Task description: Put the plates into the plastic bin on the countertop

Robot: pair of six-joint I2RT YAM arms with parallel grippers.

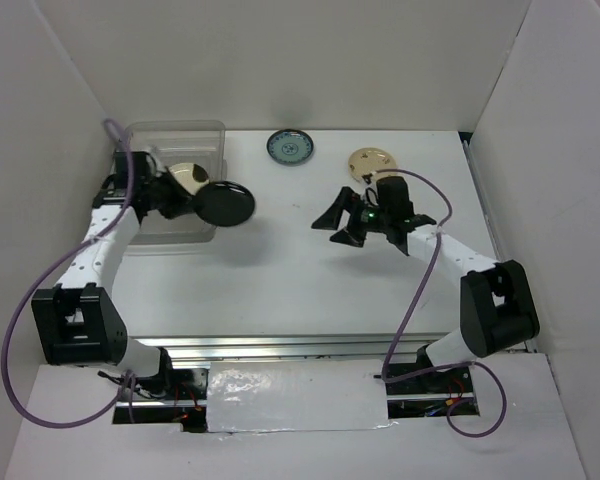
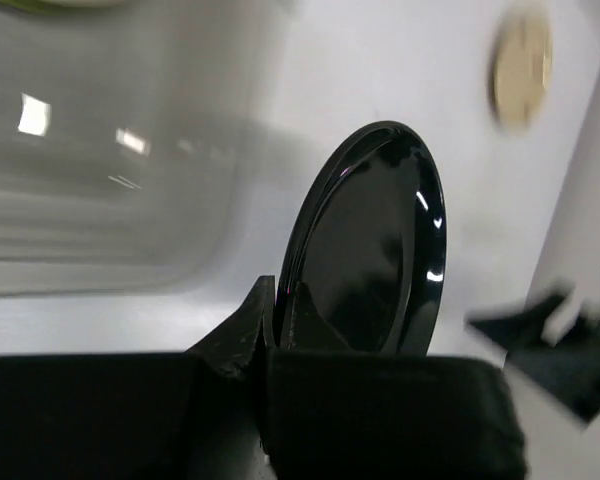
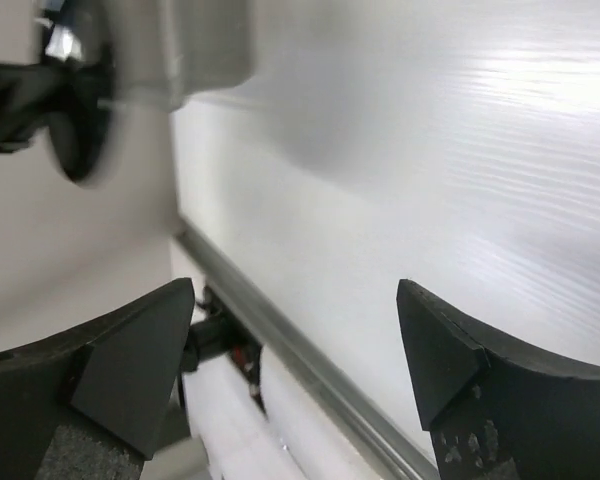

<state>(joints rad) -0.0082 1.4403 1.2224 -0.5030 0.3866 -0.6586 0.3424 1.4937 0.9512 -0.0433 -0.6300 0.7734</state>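
Observation:
My left gripper (image 1: 185, 200) is shut on the rim of a black plate (image 1: 226, 203), held in the air beside the right wall of the clear plastic bin (image 1: 175, 130). In the left wrist view the black plate (image 2: 370, 245) stands on edge between my fingers (image 2: 255, 320). A cream plate (image 1: 188, 176) lies in the bin. A blue-patterned plate (image 1: 289, 147) and a cream dark-marked plate (image 1: 370, 161) lie at the back of the white countertop (image 1: 300, 280). My right gripper (image 1: 337, 226) is open and empty over the middle of the countertop, its fingers (image 3: 140, 350) wide apart.
White walls enclose the countertop on three sides. A metal rail (image 3: 300, 355) runs along its near edge. The bin's wall (image 2: 110, 180) fills the left of the left wrist view, with a lime green edge (image 2: 30, 5) at the top.

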